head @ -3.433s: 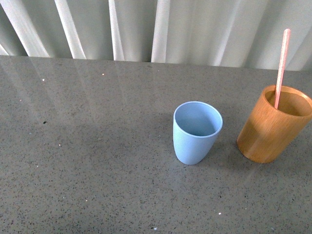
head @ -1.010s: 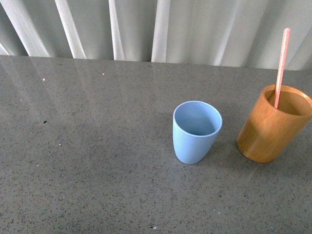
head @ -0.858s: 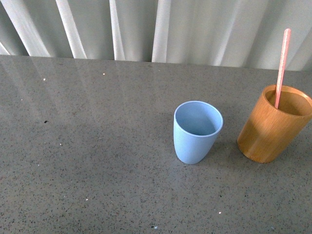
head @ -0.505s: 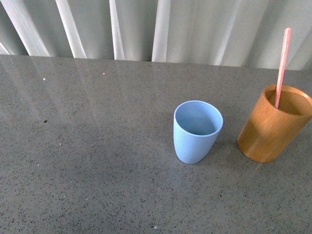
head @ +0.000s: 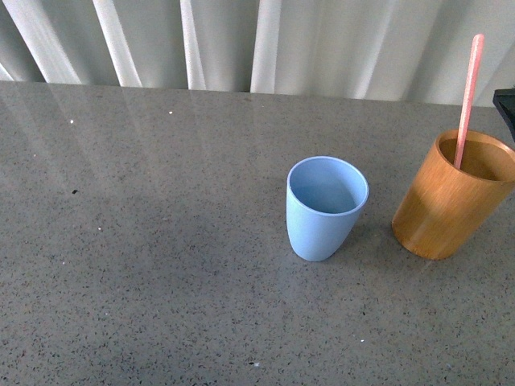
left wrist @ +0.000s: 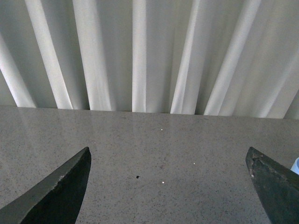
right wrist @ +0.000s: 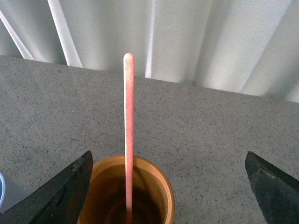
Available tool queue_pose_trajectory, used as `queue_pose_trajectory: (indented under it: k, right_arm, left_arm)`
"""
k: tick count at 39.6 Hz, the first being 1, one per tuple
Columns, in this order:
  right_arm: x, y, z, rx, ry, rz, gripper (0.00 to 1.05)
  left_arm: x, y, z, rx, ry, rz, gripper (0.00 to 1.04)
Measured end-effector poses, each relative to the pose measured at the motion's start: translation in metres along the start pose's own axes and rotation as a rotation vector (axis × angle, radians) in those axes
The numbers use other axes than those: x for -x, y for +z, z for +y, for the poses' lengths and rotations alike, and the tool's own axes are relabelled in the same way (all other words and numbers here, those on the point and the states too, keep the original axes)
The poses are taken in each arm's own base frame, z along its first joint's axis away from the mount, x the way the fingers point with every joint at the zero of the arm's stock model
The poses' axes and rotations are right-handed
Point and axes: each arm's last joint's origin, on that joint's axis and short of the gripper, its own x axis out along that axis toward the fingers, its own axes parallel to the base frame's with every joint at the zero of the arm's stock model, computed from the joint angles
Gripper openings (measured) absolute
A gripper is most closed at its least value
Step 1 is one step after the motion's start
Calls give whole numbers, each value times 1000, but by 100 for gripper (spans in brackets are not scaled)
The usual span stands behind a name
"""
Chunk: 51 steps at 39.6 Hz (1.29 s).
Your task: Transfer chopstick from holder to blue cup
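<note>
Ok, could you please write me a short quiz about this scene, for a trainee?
1. True or false: the chopstick already stands in the blue cup.
2. Which arm's open pincer is lined up on the holder? A) left B) right C) neither
3. Fill in: in the front view, the holder stands to the ____ of the blue cup.

Key: 1 false, it is in the holder; 2 B, the right pincer; 3 right.
</note>
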Motion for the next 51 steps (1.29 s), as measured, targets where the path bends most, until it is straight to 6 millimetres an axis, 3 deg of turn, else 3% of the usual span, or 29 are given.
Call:
queue_pose_trajectory:
  k: [25,34,48,51]
  right_arm:
    - [-65,2,16,-2,35,-2,95]
    - [-75,4,22,-1,43,-15,94]
    - [-81,2,35,-36,82,-21,24]
    - [-78,3,36,-37,81,-29,13]
  left_arm:
    - [0,0,0,0,0,0,98]
    - [0,0,0,0,0,0,98]
    - [0,0,0,0,0,0,98]
    - [0,0,0,0,0,0,98]
